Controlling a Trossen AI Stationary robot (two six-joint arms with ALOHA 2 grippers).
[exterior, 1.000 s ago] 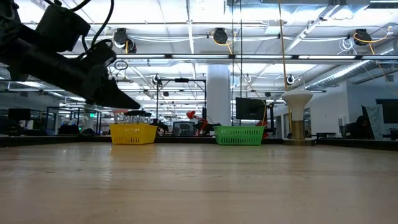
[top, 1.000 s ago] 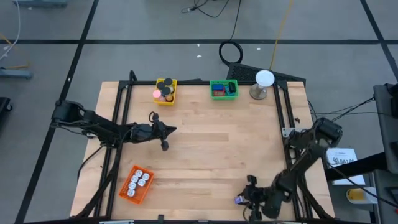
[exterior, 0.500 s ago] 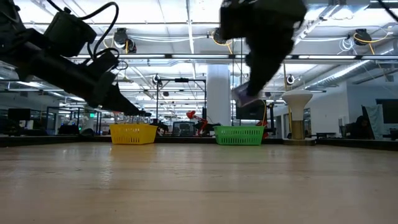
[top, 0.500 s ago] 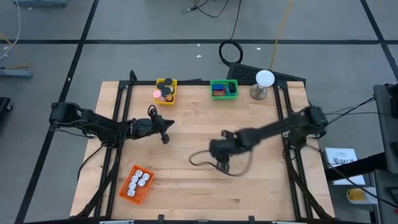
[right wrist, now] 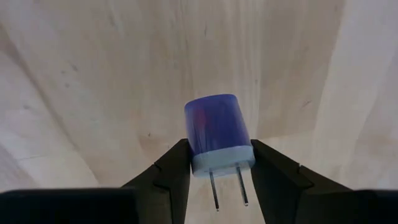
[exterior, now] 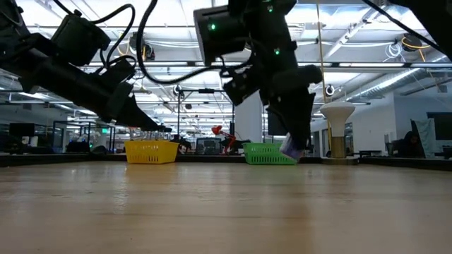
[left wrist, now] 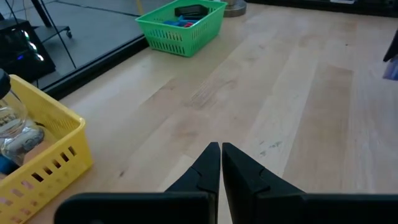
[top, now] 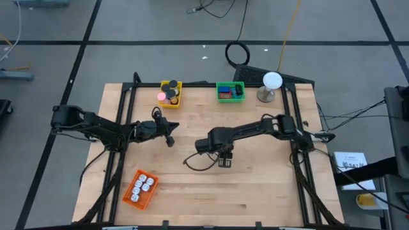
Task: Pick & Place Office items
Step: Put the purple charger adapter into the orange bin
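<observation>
My right gripper is clamped on a small purple plug. The fingers squeeze it from both sides, and its two metal prongs point back toward the wrist. In the view from above, this gripper hangs over the middle of the table. A second ago the arm was curled up at the near right corner, and half a second ago it was swinging across the table. So it has picked up the plug and is carrying it. I think it is about to set the plug down in the middle of the table, but it has not let go yet. The plug is in the air, above bare wood.

My left gripper has its fingers pressed together with nothing between them. It waits near the yellow basket and has hardly moved.

Some things are hard to see. From above, the arm covers the plug. From table height I only see a pale purple bit under the dark gripper. The basket walls hide most of what is inside. I can make out black and pink round things in the yellow one, blue and red in the green one, and white bits in the orange basket at the near left.
</observation>
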